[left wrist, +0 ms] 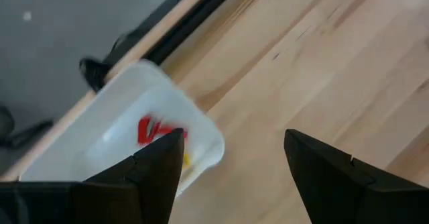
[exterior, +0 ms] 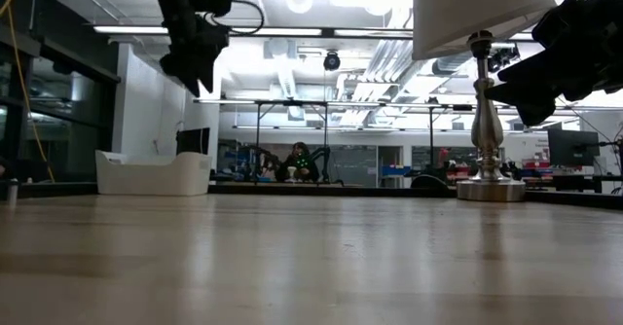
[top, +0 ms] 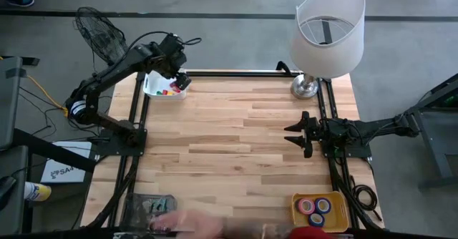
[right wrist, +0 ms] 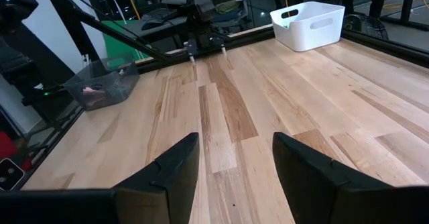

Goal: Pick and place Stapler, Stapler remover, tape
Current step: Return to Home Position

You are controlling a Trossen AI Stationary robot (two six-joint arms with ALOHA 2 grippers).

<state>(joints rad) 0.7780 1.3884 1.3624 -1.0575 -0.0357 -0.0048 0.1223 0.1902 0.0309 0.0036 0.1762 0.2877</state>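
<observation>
White bin (top: 180,94) at table (top: 236,139) corner

A white plastic bin (top: 159,90) stands at the far left corner of the wooden desk (top: 236,153), just inside its edge. In it lies a small cluster of bright pieces: a red one (left wrist: 153,131) near the middle, a yellow one (left wrist: 186,159) just beside it against the wall, and a fleck of green (top: 174,84). They are too blurred to tell which is a stapler and which a remover.

Three rolls of tape lie flat, holes upward, in a shallow yellow tray (top: 343,212) at the near right corner. They are packed close together: one pink roll, one purple roll (top: 306,205) and one blue roll (top: 324,205).
</observation>
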